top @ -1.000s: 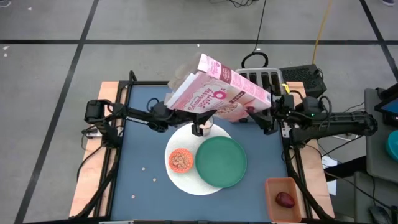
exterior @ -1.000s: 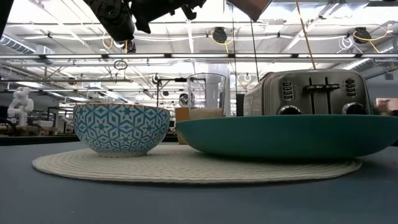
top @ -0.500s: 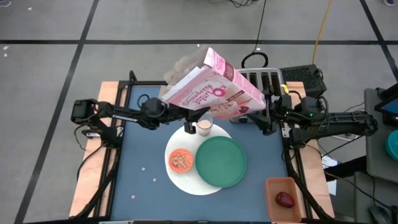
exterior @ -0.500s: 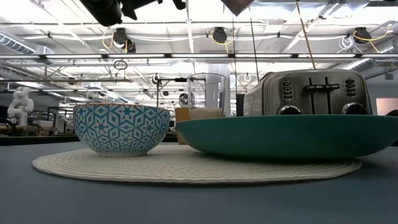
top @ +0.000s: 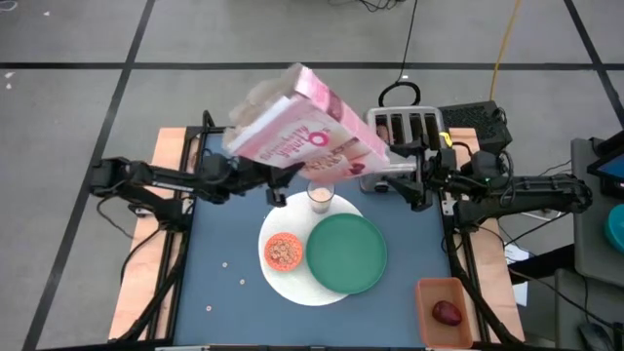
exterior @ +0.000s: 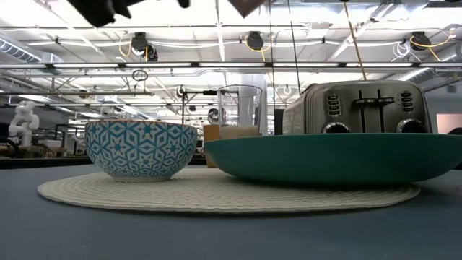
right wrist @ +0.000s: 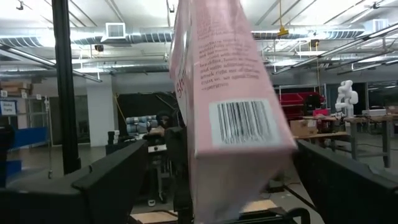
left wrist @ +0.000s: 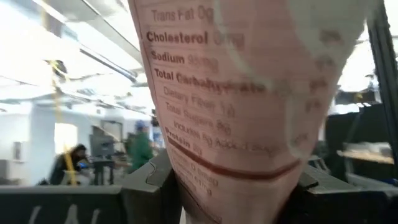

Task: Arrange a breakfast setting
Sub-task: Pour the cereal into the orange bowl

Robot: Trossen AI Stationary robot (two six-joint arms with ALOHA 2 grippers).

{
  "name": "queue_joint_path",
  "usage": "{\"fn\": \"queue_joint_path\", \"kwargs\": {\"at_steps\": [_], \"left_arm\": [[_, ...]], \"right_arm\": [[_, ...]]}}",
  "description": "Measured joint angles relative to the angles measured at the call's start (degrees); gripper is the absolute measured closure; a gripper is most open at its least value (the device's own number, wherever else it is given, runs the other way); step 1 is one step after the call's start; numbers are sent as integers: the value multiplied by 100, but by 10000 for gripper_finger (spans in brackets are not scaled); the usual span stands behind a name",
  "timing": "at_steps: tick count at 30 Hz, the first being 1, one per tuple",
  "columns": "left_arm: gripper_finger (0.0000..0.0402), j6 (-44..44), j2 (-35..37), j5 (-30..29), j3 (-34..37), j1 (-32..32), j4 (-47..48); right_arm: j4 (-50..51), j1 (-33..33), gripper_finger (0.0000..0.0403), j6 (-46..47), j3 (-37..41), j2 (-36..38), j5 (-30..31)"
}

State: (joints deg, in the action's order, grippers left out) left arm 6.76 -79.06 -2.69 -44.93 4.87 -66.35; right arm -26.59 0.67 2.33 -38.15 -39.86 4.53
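A pink cereal box (top: 304, 136) hangs tilted in the air above the milk glass (top: 320, 196), with its open top toward the table's far left. My left gripper (top: 281, 187) is shut on it from below. My right gripper (top: 413, 185) is open next to the toaster. Its fingers stand wide on either side of the box's barcode end (right wrist: 239, 121) without touching it. A small bowl (top: 284, 252) of brown cereal and a green plate (top: 347, 253) rest on the large white round plate (top: 292, 288). A dark-red fruit (top: 448, 312) lies in the tan bin. My left gripper pinches the box between its two fingers, one finger (left wrist: 149, 186) on each side of the narrow panel with the nutrition print (left wrist: 230, 168). The fingers come from the table's left, under the box. The box is lifted clear and tilted.
The silver toaster (top: 405, 127) stands at the far right, just behind my right gripper. The tan bin (top: 444, 310) sits at the near right corner. Several loose cereal bits (top: 226, 265) lie on the blue table at the near left.
My left gripper has carried the cereal box up and toward the table's left, away from my right gripper. The box stays tilted and clear of the table. The box's barcode end has drawn away from my right gripper.
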Motion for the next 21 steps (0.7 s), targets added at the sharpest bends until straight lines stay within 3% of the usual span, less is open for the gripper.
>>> {"fn": "queue_joint_path", "kwargs": {"at_steps": [6,13,21], "left_arm": [[239,225,914,-967,916,30,-1],[239,217,1722,-1225,1885,13,-5],[243,214,2055,-1819,2524,-7,20]], "right_arm": [[-28,-7,12,-2,-4,9,-35],[-17,-4,12,-2,-4,7,-25],[-16,-2,12,-2,-4,7,-17]]}}
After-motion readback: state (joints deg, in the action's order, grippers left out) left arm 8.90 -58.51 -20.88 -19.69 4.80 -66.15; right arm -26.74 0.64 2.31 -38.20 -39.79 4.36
